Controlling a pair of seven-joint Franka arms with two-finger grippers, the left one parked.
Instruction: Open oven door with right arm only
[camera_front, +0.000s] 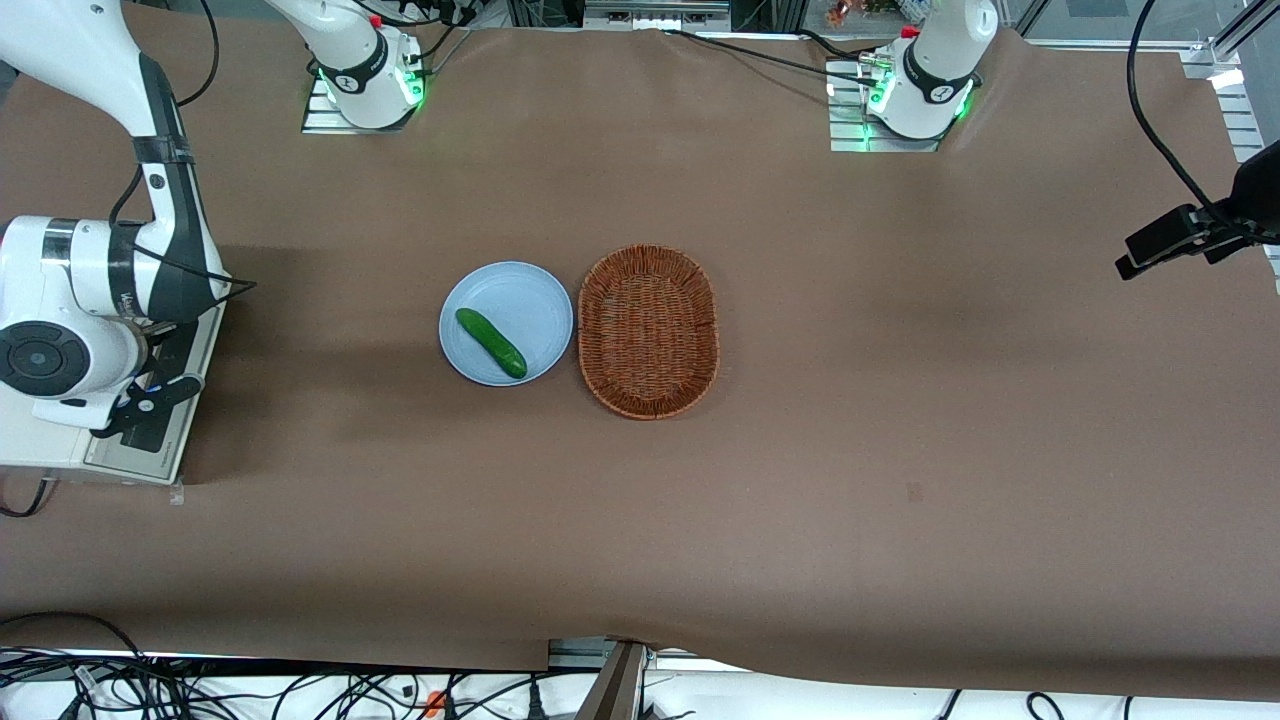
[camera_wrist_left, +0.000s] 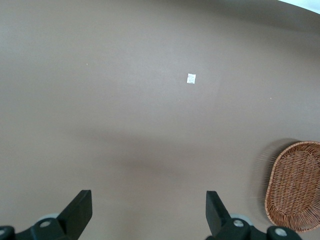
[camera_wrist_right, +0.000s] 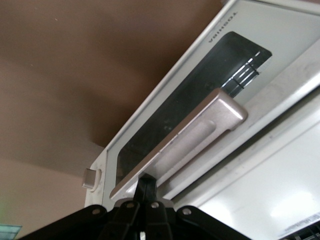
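Observation:
The cream-white toaster oven stands at the working arm's end of the table, largely covered by the right arm. My gripper hangs over the oven's front edge. In the right wrist view the oven door shows its dark glass window and silver bar handle. My gripper is shut, fingers pressed together with nothing between them, and its tips touch the edge of the handle near one end. I cannot tell whether the door is closed or slightly ajar. One knob shows beside the door.
A light blue plate with a green cucumber lies mid-table, beside a brown wicker basket. The basket also shows in the left wrist view. Cables run along the table's near edge.

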